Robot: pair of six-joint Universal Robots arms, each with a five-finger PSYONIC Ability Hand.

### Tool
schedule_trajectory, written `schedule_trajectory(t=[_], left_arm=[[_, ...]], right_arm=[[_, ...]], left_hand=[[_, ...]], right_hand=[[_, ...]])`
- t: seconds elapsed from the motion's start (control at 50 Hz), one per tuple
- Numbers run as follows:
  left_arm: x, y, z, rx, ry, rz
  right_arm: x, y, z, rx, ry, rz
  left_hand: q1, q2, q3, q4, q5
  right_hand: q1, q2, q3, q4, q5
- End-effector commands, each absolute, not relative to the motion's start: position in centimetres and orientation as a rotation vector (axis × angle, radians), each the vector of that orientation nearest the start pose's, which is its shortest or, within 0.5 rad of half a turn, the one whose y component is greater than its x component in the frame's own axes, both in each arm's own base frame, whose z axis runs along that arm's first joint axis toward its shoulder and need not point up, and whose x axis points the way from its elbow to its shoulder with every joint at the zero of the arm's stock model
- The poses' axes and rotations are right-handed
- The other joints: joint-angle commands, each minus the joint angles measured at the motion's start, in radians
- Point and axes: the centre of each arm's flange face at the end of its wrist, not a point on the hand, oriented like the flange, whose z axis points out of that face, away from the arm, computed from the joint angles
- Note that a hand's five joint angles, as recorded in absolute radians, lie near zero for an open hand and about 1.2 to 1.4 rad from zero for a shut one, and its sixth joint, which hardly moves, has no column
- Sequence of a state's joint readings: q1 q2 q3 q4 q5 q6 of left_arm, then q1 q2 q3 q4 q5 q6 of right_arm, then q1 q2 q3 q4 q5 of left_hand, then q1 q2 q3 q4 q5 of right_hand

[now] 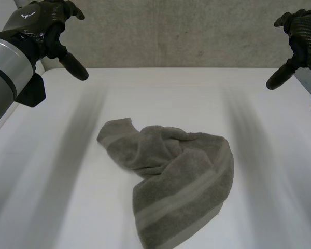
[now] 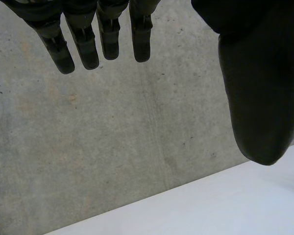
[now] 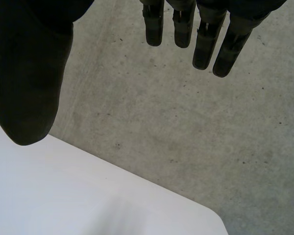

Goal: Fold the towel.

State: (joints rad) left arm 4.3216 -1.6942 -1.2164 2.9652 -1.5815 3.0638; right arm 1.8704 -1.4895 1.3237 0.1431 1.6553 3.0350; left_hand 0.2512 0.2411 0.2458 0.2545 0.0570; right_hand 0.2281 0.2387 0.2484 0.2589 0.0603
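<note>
Towel [image 1: 171, 176] lies crumpled on the counter [image 1: 52, 207], towards its near edge, nothing folded yet. My left hand [image 1: 39, 26] and right hand [image 1: 303, 28] hover over the far corners, fingers [image 2: 56, 46] apart, empty. Next I should reach down for two corners and spread it.

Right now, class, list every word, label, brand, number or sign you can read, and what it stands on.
No words or numbers can be read.
Black left hand: a small white mark on its back, too small to read.
Crumpled grey-brown terry towel: paler stripes, no label showing.
</note>
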Motion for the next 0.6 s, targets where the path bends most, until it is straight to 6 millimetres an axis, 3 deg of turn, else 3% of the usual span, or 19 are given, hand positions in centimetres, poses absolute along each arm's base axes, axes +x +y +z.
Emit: schedule_trajectory(t=[0.02, 0.14, 0.18, 0.2, 0.24, 0.26, 0.28, 0.3, 0.34, 0.36, 0.4, 0.52, 0.56, 0.6], left_arm=[[-24.9, -26.0, 35.8, 0.387, 2.408, -2.478], [-25.6, -25.8, 35.0, 0.464, 2.436, -2.461], [-26.7, -26.2, 33.2, 0.581, 2.507, -2.401], [-26.7, -26.2, 33.2, 0.582, 2.508, -2.4], [-27.9, -27.0, 30.4, 0.702, 2.601, -2.296], [-27.9, -27.0, 30.4, 0.702, 2.602, -2.296], [-28.3, -27.3, 29.2, 0.743, 2.631, -2.249], [-28.3, -27.3, 29.1, 0.743, 2.631, -2.248], [-29.5, -27.5, 26.5, 0.817, 2.695, -2.148], [-29.6, -27.5, 26.4, 0.818, 2.695, -2.148], [-30.5, -28.1, 23.7, 0.863, 2.758, -2.051], [-31.0, -28.6, 20.2, 0.883, 2.834, -1.923], [-31.1, -28.8, 18.4, 0.882, 2.875, -1.853], [-31.1, -28.8, 17.5, 0.881, 2.893, -1.822]], right_arm=[[22.0, -26.9, 34.5, -0.405, 2.092, -2.154], [23.6, -26.0, 33.4, -0.619, 2.042, -2.002], [24.8, -24.7, 31.5, -0.83, 2.03, -1.78], [24.8, -24.7, 31.4, -0.831, 2.03, -1.779], [25.8, -23.3, 28.7, -1.01, 2.037, -1.522], [25.8, -23.3, 28.7, -1.011, 2.037, -1.521], [26.1, -22.6, 27.4, -1.089, 2.041, -1.418], [26.3, -22.0, 26.3, -1.161, 2.049, -1.342], [26.8, -21.3, 25.2, -1.248, 2.051, -1.289], [26.8, -21.3, 25.2, -1.249, 2.051, -1.288], [27.8, -20.6, 23.0, -1.401, 2.05, -1.226], [28.6, -20.6, 20.1, -1.475, 2.062, -1.196], [29.2, -21.3, 18.1, -1.486, 2.037, -1.237], [29.6, -21.5, 17.2, -1.496, 2.02, -1.269]], left_hand=[[-0.07, -0.06, -0.065, -0.073, -0.05], [-0.07, -0.06, -0.065, -0.073, -0.05], [-0.07, -0.06, -0.065, -0.073, -0.05], [-0.07, -0.06, -0.065, -0.073, -0.05], [-0.07, -0.06, -0.065, -0.073, -0.05], [-0.07, -0.06, -0.065, -0.073, -0.05], [-0.07, -0.06, -0.065, -0.073, -0.05], [-0.07, -0.06, -0.065, -0.073, -0.05], [-0.07, -0.06, -0.065, -0.073, -0.05], [-0.07, -0.06, -0.065, -0.073, -0.05], [-0.07, -0.06, -0.065, -0.073, -0.05], [-0.064, -0.054, -0.059, -0.067, -0.044], [-0.061, -0.051, -0.056, -0.064, -0.041], [-0.058, -0.048, -0.053, -0.062, -0.039]], right_hand=[[-0.054, -0.064, -0.074, -0.084, -0.06], [-0.054, -0.064, -0.074, -0.084, -0.06], [-0.054, -0.064, -0.074, -0.084, -0.06], [-0.054, -0.064, -0.074, -0.084, -0.06], [-0.054, -0.064, -0.074, -0.084, -0.06], [-0.054, -0.064, -0.074, -0.084, -0.06], [-0.054, -0.064, -0.074, -0.084, -0.06], [-0.054, -0.064, -0.074, -0.084, -0.06], [-0.054, -0.064, -0.074, -0.084, -0.06], [-0.054, -0.064, -0.074, -0.084, -0.06], [-0.054, -0.064, -0.074, -0.084, -0.06], [-0.054, -0.064, -0.074, -0.084, -0.06], [-0.054, -0.064, -0.074, -0.084, -0.06], [-0.054, -0.064, -0.074, -0.084, -0.06]])
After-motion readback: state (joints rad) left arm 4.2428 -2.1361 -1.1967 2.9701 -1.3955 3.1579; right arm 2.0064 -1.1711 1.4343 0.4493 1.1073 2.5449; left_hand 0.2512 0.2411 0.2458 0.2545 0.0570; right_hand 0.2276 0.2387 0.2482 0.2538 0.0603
